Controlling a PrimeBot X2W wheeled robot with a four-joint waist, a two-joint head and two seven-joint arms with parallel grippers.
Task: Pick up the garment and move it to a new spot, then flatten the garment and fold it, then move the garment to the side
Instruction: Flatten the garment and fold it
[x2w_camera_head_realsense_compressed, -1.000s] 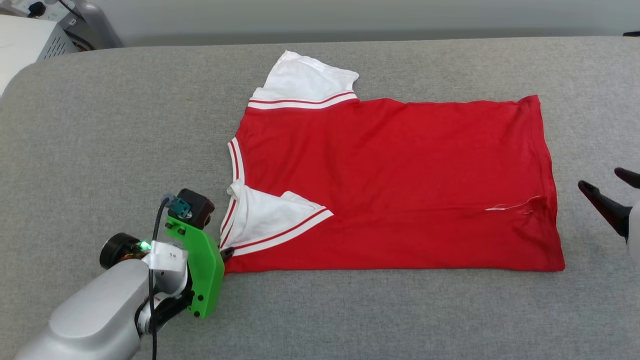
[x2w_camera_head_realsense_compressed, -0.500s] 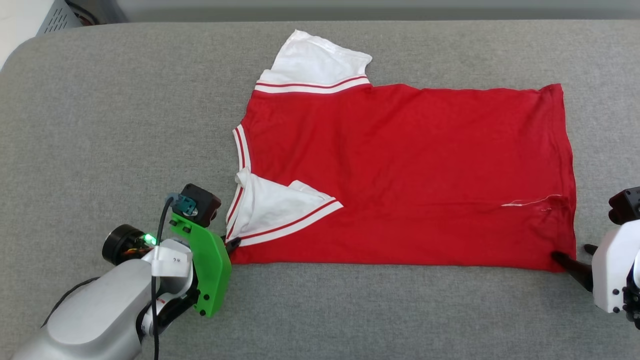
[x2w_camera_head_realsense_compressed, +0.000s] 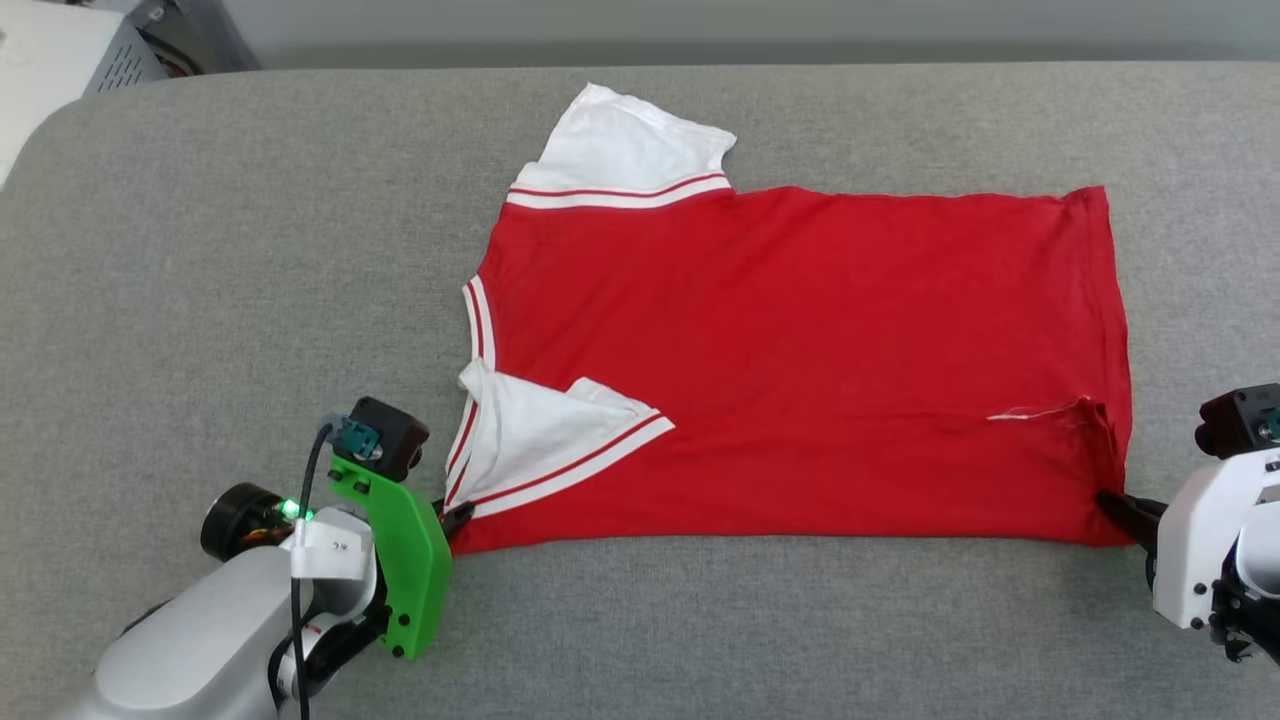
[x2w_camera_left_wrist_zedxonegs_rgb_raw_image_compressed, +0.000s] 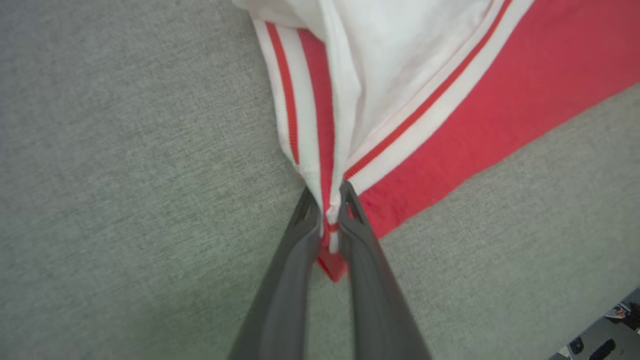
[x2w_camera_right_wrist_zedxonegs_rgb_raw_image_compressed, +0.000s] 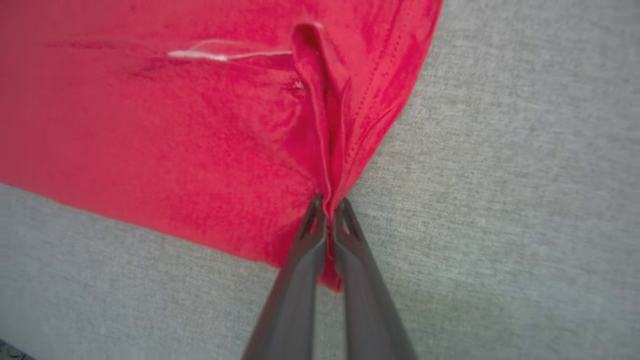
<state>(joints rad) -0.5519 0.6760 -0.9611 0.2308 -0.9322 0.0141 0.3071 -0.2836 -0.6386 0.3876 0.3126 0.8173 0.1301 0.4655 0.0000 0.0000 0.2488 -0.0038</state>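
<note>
The garment (x2w_camera_head_realsense_compressed: 800, 360), a red sports shirt with white sleeves and striped trim, lies flat on the grey surface with its collar to the left. One white sleeve is folded over the near left part. My left gripper (x2w_camera_head_realsense_compressed: 458, 515) is shut on the garment's near left corner; the left wrist view has its fingers (x2w_camera_left_wrist_zedxonegs_rgb_raw_image_compressed: 327, 207) pinching the striped trim of the garment (x2w_camera_left_wrist_zedxonegs_rgb_raw_image_compressed: 450, 125). My right gripper (x2w_camera_head_realsense_compressed: 1112, 503) is shut on the near right hem corner. In the right wrist view its fingertips (x2w_camera_right_wrist_zedxonegs_rgb_raw_image_compressed: 327, 207) clamp a raised fold of the garment (x2w_camera_right_wrist_zedxonegs_rgb_raw_image_compressed: 175, 130).
The grey cloth-covered table (x2w_camera_head_realsense_compressed: 200, 250) stretches well beyond the shirt on all sides. A pale grey box (x2w_camera_head_realsense_compressed: 60, 60) stands off the table's far left corner.
My right gripper has come in from the right, open, to the hem corner and has shut on it, raising a fold. The left gripper has kept its hold. The camera shifted slightly.
</note>
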